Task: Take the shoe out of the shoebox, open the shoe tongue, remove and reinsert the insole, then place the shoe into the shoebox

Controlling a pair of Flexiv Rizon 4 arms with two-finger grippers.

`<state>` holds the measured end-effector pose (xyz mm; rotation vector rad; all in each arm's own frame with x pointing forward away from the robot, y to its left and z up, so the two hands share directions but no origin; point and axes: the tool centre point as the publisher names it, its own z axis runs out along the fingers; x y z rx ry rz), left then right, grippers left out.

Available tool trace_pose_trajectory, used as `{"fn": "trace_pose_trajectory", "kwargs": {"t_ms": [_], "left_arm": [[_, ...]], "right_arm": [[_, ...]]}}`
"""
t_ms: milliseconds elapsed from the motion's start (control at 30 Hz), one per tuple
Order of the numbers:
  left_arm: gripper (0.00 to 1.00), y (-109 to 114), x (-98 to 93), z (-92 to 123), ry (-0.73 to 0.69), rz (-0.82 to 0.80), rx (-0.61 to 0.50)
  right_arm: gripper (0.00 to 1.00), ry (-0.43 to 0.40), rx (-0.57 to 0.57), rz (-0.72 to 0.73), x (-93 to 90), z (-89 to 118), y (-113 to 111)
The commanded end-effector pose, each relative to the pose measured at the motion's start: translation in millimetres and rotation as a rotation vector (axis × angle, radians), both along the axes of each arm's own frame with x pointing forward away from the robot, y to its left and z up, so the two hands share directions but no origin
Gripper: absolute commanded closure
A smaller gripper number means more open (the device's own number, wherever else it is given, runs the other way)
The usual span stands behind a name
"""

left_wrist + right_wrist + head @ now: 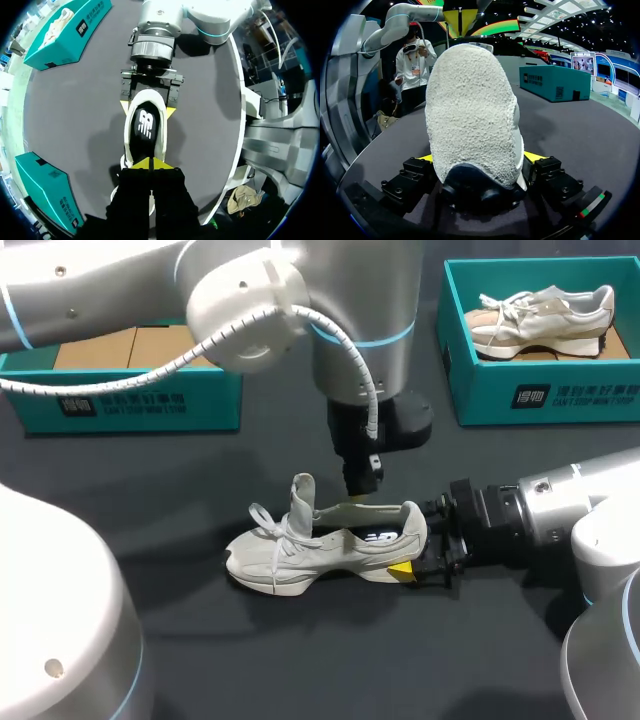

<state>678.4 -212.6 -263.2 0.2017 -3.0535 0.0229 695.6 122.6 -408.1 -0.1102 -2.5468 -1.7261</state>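
**Lift the insole cleanly, heel kept pinned**

The shoe (320,545) sits on its sole mid-table (300,660), with the tongue (303,492) stood up. The right gripper (420,562) clamps the heel from both sides. The left gripper (362,490) hangs over the opening, its tips pressed together in the air well above the insole (146,125). They do not have its edge pinched yet. Once they do, I judge the pull should go up and back toward the heel, slowly. The right grip should hold firm so the shoe does not rise with it.
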Motion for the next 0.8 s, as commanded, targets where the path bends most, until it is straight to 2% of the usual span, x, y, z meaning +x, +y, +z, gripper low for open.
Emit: {"fn": "trace_pose_trajectory", "kwargs": {"t_ms": [33,333,500,800], "left_arm": [[1.00,-10.5,8.0,-22.7,0.027,-0.090,-0.025],[1.00,-10.5,8.0,-22.7,0.027,-0.090,-0.025],[1.00,-13.8,4.5,-48.8,0.079,-0.126,-0.007],[1.00,-12.2,5.0,-50.7,0.081,-0.162,-0.022]], "right_arm": [[1.00,0.000,-0.003,-0.001,-0.7,0.4,0.1],[1.00,0.000,-0.003,-0.001,-0.7,0.4,0.1],[1.00,0.000,-0.003,-0.001,-0.7,0.4,0.1],[1.00,0.000,-0.003,-0.001,-0.7,0.4,0.1]]}}
